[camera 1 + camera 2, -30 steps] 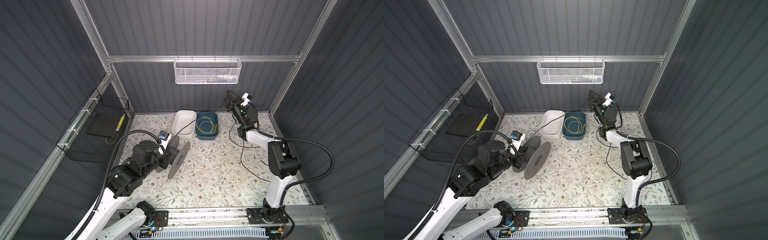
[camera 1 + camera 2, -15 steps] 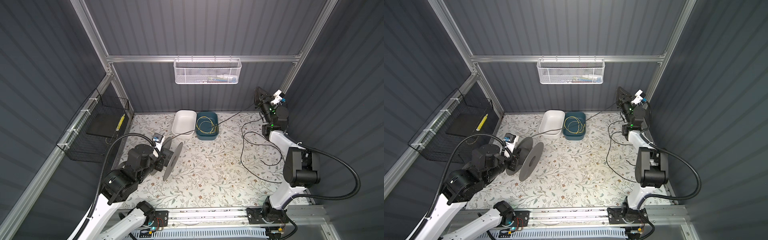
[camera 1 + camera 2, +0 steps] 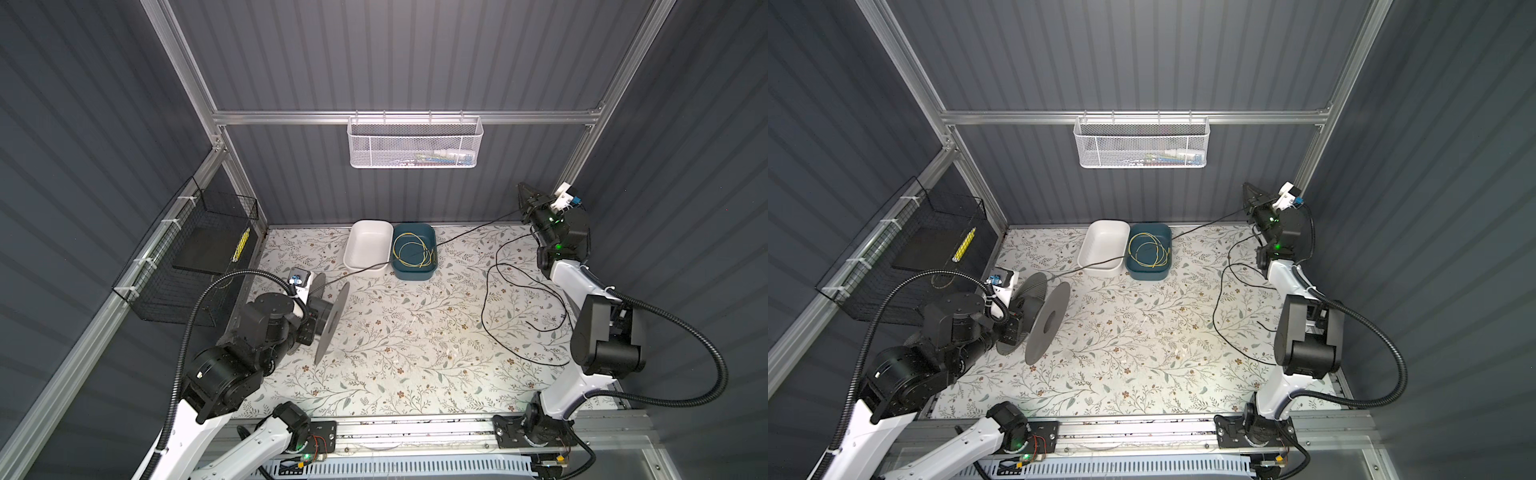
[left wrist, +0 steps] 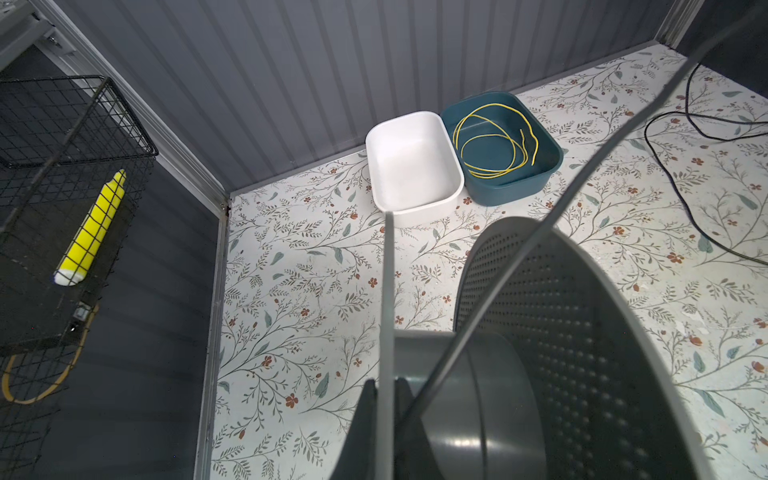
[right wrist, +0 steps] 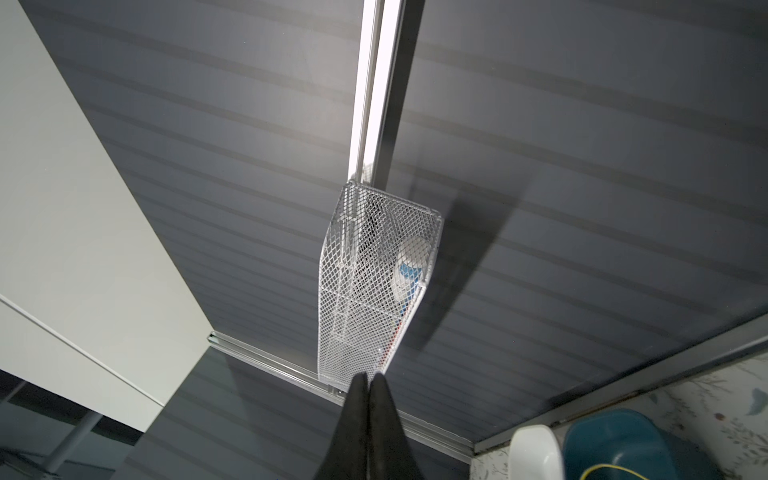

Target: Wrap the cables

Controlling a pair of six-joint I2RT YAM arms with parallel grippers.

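The cables are one thin black cord (image 3: 483, 307). It runs taut from the grey spool (image 3: 332, 322), over the white bin, up to my right gripper (image 3: 520, 188), then falls into loose loops on the table's right side (image 3: 1214, 316). My left gripper (image 4: 384, 382) is shut on the spool's thin near flange, holding the spool (image 4: 582, 332) on edge above the table's left side. The cord (image 4: 540, 232) crosses that view as a blurred line. My right gripper (image 5: 368, 376) is raised in the back right corner, fingers pressed together; the cord meets it below the tips, out of the right wrist view.
A white bin (image 3: 368, 245) and a teal bin (image 3: 432, 266) holding a yellow wire coil sit at the back middle. A white mesh basket (image 3: 415, 143) hangs on the back wall. A black wire basket (image 3: 195, 257) is fixed to the left wall.
My right gripper swung from the back middle to the back right corner and its jaws closed; the cord now stretches straight. My left arm shifted the spool slightly left.
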